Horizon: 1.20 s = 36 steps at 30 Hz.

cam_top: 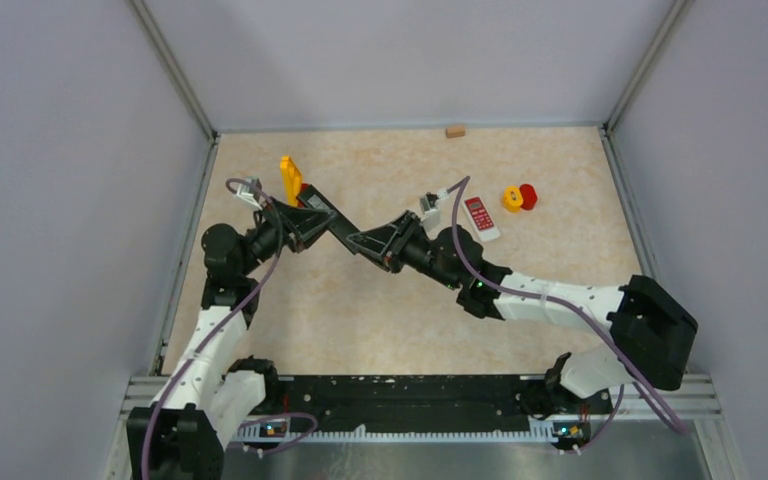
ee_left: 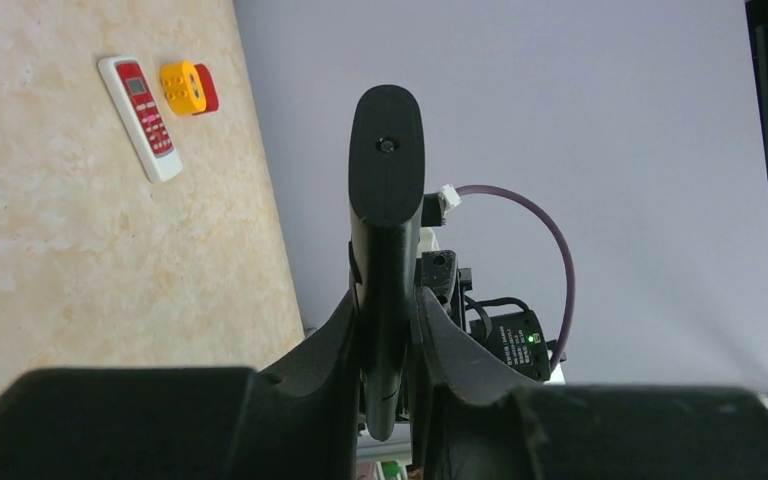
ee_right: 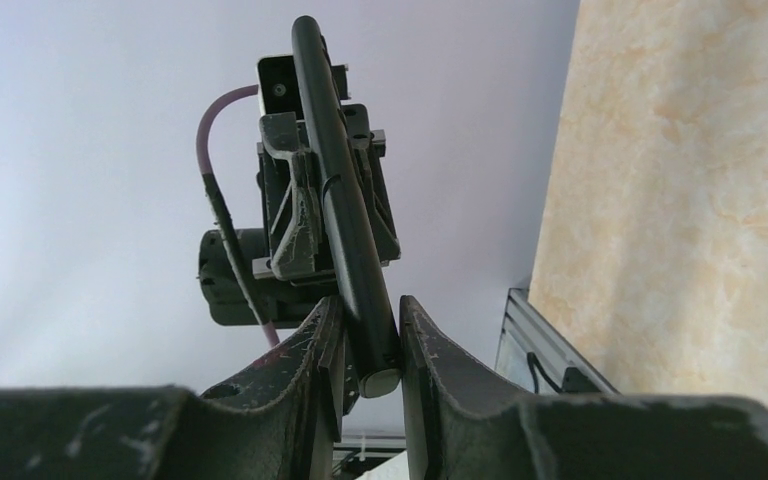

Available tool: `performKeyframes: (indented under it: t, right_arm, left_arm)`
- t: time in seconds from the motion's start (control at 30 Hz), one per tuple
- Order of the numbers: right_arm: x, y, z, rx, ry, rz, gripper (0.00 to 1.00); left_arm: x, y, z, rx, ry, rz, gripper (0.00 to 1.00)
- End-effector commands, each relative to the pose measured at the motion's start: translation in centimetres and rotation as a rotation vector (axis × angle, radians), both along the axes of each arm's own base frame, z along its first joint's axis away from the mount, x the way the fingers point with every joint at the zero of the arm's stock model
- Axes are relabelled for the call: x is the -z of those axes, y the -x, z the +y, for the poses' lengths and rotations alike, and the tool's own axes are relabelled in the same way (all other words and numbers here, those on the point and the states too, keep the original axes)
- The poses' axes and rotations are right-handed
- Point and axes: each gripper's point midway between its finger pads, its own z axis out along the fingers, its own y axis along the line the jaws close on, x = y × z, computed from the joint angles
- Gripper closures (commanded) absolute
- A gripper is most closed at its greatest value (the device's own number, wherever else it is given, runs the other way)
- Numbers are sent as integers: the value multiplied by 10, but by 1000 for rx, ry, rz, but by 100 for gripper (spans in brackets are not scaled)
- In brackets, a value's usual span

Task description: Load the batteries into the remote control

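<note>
A slim black remote control (cam_top: 338,226) hangs in the air between the two arms, above the middle of the table. My left gripper (cam_top: 305,214) is shut on it near its middle; in the left wrist view the remote (ee_left: 387,200) rises from between the fingers of that gripper (ee_left: 390,350). My right gripper (cam_top: 381,246) holds one end. In the right wrist view its fingers (ee_right: 367,345) press both sides of the remote (ee_right: 335,200) near its rounded tip. No batteries show in any view.
A white and red remote (cam_top: 480,218) (ee_left: 142,115) lies on the table at the back right, with a yellow block (cam_top: 511,199) and a red piece (cam_top: 528,196) beside it. An orange object (cam_top: 289,178) stands at the back left. A small tan block (cam_top: 454,130) sits by the rear wall.
</note>
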Motion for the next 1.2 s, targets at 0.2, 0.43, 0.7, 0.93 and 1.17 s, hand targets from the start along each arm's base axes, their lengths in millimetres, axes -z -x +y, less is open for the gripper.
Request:
performKeyframes:
  t: [0.2,0.43,0.7,0.93,1.17]
  right_arm:
    - [-13,-23,11,20,-42,-38,81]
    - [-37,-27,23,-16,-75,-170,86]
    - [-48,-42,14,6,-104,-207,89]
    - [-42,-49,3,31,-93,-198,88]
    - [-41,-39,3,-29,-103,-244,88]
  left_arm:
    - [-38,48,-18,148,-14,-245,100]
    - [-25,56,-25,187,-17,-220,100]
    - [-20,73,-27,229,-49,-245,100]
    - [-17,74,-28,245,-63,-237,100]
    - [-29,66,-27,216,-66,-271,100]
